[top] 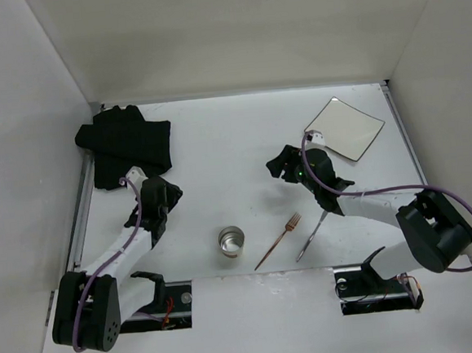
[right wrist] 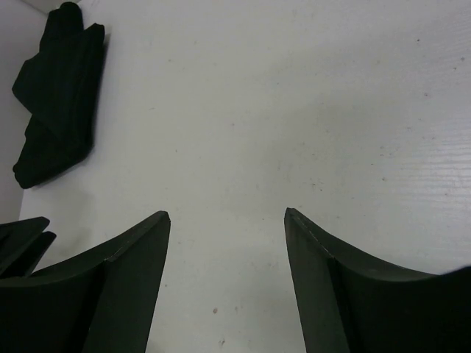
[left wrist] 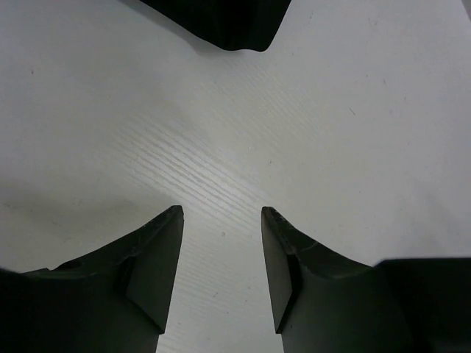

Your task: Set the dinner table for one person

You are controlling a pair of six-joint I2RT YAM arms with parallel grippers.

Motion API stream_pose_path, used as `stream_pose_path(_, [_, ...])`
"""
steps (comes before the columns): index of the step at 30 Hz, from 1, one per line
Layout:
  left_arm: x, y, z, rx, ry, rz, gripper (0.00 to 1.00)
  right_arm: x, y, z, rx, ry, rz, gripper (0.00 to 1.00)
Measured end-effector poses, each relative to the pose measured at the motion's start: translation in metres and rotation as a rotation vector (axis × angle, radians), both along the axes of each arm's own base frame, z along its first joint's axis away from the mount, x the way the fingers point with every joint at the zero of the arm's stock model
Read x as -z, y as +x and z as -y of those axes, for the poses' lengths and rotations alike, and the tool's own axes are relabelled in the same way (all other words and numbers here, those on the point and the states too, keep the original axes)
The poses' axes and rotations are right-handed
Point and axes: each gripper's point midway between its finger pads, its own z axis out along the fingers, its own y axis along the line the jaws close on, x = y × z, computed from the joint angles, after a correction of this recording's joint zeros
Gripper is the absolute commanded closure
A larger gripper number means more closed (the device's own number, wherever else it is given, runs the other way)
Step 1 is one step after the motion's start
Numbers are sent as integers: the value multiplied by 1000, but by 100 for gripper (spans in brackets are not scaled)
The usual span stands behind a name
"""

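Observation:
The dinner table [top: 233,140] is the large white surface. A crumpled black cloth mat [top: 127,144] lies at the far left, and a white square plate [top: 347,127] at the far right. A metal cup [top: 232,242], a copper fork [top: 280,237] and a knife [top: 310,240] lie near the front middle. My left gripper [top: 169,195] is open and empty just in front of the mat, over bare table [left wrist: 221,212]; the mat's corner [left wrist: 221,22] lies ahead of it. My right gripper [top: 276,168] is open and empty left of the plate, over bare table [right wrist: 227,215].
White walls close the table at the back and both sides. The mat also shows far off in the right wrist view [right wrist: 59,95]. The arm bases sit at the near edge.

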Motion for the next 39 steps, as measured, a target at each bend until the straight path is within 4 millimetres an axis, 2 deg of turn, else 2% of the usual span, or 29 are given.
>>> stream_pose_path(8, [0, 4, -10, -51, -29, 14, 55, 0, 1, 1, 4, 3, -1, 30])
stream_pose_path(9, [1, 4, -12, -64, -38, 17, 55, 0, 1, 1, 5, 3, -1, 33])
stream_pose_path(11, [2, 5, -20, -104, -57, 20, 54, 0, 1, 2, 6, 4, -1, 43])
stream_pose_path(15, [5, 10, -43, -209, -93, 32, 52, 0, 0, -1, -10, 12, -5, 73])
stream_pose_path(16, [6, 11, -49, -237, -103, 34, 51, 0, -1, -1, -13, 14, -7, 77])
stream_pose_path(18, [11, 13, -62, -294, -123, 29, 51, 0, -2, -3, -20, 17, -11, 79])
stream_pose_path(21, [15, 15, -79, -376, -156, 34, 51, 4, -2, -5, -29, 16, -22, 73])
stream_pose_path(24, [16, 20, -93, -446, -199, 58, 50, 6, -3, -5, -33, 15, -28, 52])
stream_pose_path(27, [22, 23, -104, -504, -231, 64, 50, 7, -3, -6, -41, 14, -32, 41])
stream_pose_path(30, [34, 25, -112, -552, -258, 52, 50, 9, -4, -7, -46, 14, -36, 38])
stream_pose_path(32, [34, 31, -116, -575, -279, 70, 50, 8, -4, -8, -48, 17, -34, 38])
stream_pose_path(36, [33, 50, -121, -594, -306, 103, 49, 8, -4, -8, -51, 18, -35, 38])
stream_pose_path(39, [32, 72, -123, -588, -324, 124, 51, 8, -5, -9, -54, 19, -35, 38])
